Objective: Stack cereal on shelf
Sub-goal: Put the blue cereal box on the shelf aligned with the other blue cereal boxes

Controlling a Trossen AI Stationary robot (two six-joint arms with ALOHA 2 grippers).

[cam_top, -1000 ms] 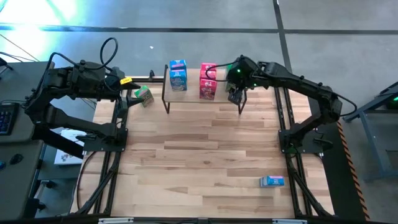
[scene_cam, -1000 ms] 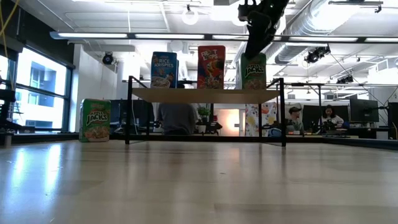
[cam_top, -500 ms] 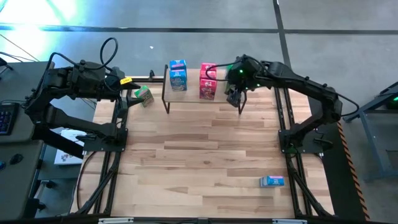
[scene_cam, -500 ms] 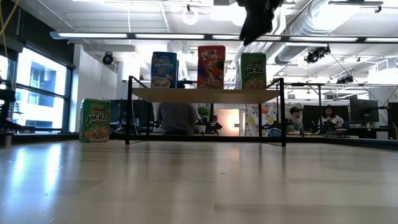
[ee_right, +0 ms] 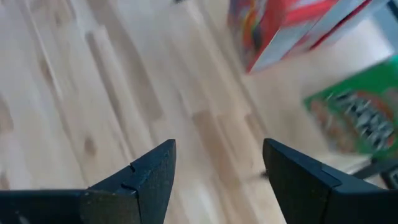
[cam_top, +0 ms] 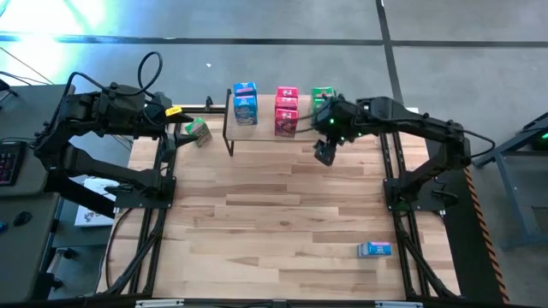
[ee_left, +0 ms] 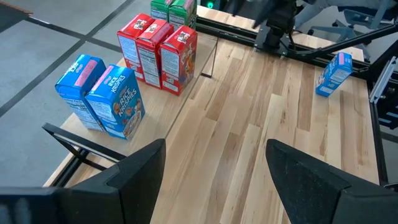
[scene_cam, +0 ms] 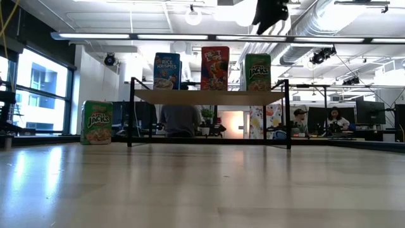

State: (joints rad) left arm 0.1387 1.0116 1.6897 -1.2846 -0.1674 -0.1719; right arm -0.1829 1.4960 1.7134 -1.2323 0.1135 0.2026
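The shelf (scene_cam: 209, 96) carries upright cereal boxes standing on their bases: blue (cam_top: 245, 103), pink-red (cam_top: 286, 111) and green (cam_top: 323, 96) at its right end. The left wrist view shows two blue (ee_left: 102, 96), three red (ee_left: 160, 50) and green ones (ee_left: 175, 9). One green box (cam_top: 199, 131) stands on the table left of the shelf. A blue box (cam_top: 374, 249) lies near the table's near right corner. My right gripper (cam_top: 325, 152) hangs open above the table, just nearer than the shelf's right end. My left gripper (ee_left: 216, 168) waits open at the far left, beside the lone green box.
The shelf's black legs (scene_cam: 131, 113) stand on the plank tabletop (cam_top: 274, 214). Black frame rails (cam_top: 163, 188) run along the table's left and right sides. People sit at desks in the room beyond (scene_cam: 180, 119).
My right gripper has come away from the top of the green box at the shelf's right end, risen, and drawn back toward the table's near edge. The green box stays upright on the shelf.
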